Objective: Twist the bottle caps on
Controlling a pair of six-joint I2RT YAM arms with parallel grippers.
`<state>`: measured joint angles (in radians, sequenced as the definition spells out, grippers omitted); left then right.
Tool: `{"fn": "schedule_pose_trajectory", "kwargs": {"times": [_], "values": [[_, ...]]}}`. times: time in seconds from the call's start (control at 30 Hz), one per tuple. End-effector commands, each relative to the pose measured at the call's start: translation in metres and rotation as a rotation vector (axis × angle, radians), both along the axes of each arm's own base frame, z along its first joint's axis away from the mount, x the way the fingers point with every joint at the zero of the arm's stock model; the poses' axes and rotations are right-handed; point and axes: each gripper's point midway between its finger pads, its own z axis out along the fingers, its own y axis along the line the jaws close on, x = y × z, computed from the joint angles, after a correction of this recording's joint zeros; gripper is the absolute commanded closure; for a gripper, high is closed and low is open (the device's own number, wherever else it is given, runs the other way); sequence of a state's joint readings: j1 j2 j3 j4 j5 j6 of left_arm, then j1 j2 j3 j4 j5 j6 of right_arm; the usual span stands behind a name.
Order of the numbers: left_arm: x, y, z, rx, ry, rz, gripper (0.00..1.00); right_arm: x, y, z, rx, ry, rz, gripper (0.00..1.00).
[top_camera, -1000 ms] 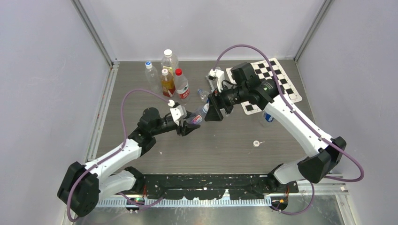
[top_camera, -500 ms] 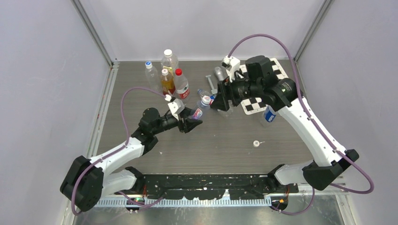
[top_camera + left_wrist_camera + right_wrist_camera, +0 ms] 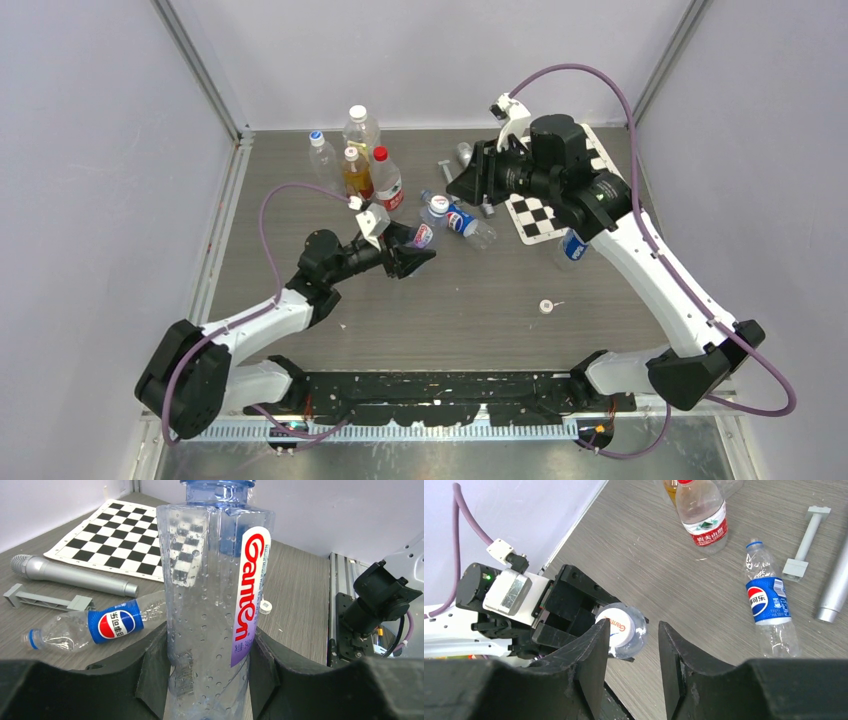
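Observation:
My left gripper is shut on a clear bottle with a red "Ganten" label, clamped low on its body. A white cap sits on that bottle's neck. Beyond the cap and apart from it, my right gripper hangs open and empty. A Pepsi-labelled bottle lies on its side on the table. A loose white cap rests on the table. Another blue-labelled bottle stands partly hidden behind the right arm.
At the back left stand a blue-capped clear bottle, a larger white-capped bottle, an amber-liquid bottle and a red-capped bottle. A silver microphone, a grey T-shaped bar and a checkerboard sheet lie at the back right.
My right gripper has drawn back from the bottle's top toward the far side, its jaws narrowing. The left gripper kept its hold and shifted the bottle slightly.

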<state>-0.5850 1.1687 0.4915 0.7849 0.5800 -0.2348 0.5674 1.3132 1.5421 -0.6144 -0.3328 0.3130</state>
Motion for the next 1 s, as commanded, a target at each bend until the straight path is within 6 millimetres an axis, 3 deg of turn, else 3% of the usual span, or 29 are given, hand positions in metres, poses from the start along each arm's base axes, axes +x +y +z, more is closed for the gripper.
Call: {"fn": "schedule_pose_trajectory", "kwargs": {"times": [0.0, 0.47, 0.97], "values": [[0.001, -0.005, 0.038, -0.094, -0.087, -0.017, 1.00, 0.007, 0.009, 0.021, 0.086, -0.050, -0.001, 0.55], [0.006, -0.012, 0.056, -0.170, -0.097, -0.017, 1.00, 0.001, 0.012, -0.010, 0.043, 0.019, 0.041, 0.68], [0.019, -0.007, 0.061, -0.219, -0.061, 0.061, 1.00, -0.015, 0.011, -0.009, 0.032, 0.004, 0.117, 0.69]]}}
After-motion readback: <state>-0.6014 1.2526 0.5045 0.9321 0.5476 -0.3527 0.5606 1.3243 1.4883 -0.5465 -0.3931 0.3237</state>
